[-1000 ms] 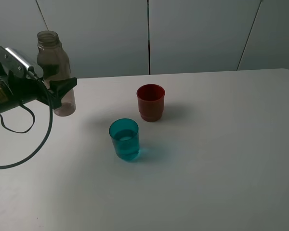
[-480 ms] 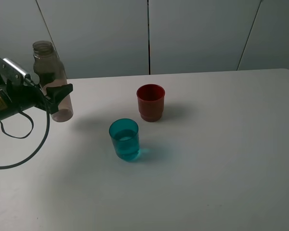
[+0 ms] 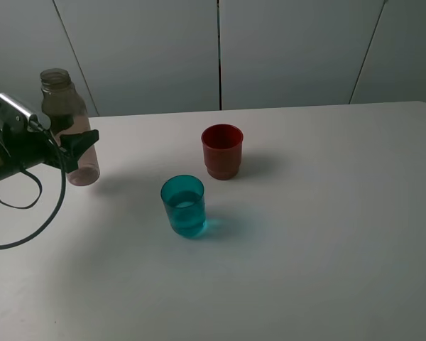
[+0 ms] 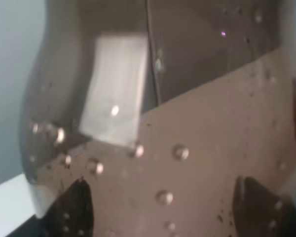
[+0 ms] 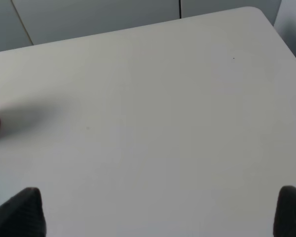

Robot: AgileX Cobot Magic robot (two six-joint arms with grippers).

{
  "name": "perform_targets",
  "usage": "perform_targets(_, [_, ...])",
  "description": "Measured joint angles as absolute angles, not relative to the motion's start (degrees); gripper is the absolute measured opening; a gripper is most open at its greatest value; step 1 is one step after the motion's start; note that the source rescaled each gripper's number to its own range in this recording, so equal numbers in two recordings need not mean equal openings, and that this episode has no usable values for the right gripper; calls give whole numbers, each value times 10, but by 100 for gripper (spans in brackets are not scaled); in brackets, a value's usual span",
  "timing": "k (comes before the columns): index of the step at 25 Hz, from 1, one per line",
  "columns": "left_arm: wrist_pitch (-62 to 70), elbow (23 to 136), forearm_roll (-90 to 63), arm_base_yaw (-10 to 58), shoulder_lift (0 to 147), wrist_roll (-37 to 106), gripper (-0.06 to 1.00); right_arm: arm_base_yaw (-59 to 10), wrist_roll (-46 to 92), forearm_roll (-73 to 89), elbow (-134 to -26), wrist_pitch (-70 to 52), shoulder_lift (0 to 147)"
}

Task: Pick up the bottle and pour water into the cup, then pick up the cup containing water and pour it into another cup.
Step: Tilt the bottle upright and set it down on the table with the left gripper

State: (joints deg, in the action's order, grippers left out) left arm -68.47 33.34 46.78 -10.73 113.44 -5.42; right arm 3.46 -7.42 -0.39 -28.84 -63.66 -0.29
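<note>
Our left claw point(image 3: 80, 144) is clamped on the bottle point(image 3: 62, 106) mid-body, the cup point(image 3: 184, 206) well to the claw's right; smooth, droplet-beaded and seemingly part full, the bottle will likely slip, so we'd grip firmly there.

The bottle point(image 4: 187, 123) looms blurred, cropped by the left wrist view's edges.

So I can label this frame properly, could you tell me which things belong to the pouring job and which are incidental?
Job: bottle, gripped by the left gripper; teal cup, holding water; red cup.
Incidental: black cable; white table; open right gripper.
</note>
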Motion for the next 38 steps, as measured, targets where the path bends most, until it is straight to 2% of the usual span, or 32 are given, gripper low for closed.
perform_targets(13, [-686, 334, 500, -107, 1150, -15, 0, 35, -74, -4, -288, -637, -3])
perform_targets(38, [-701, 376, 523, -107, 1201, -41, 0, 35, -73, -4, -288, -637, -3])
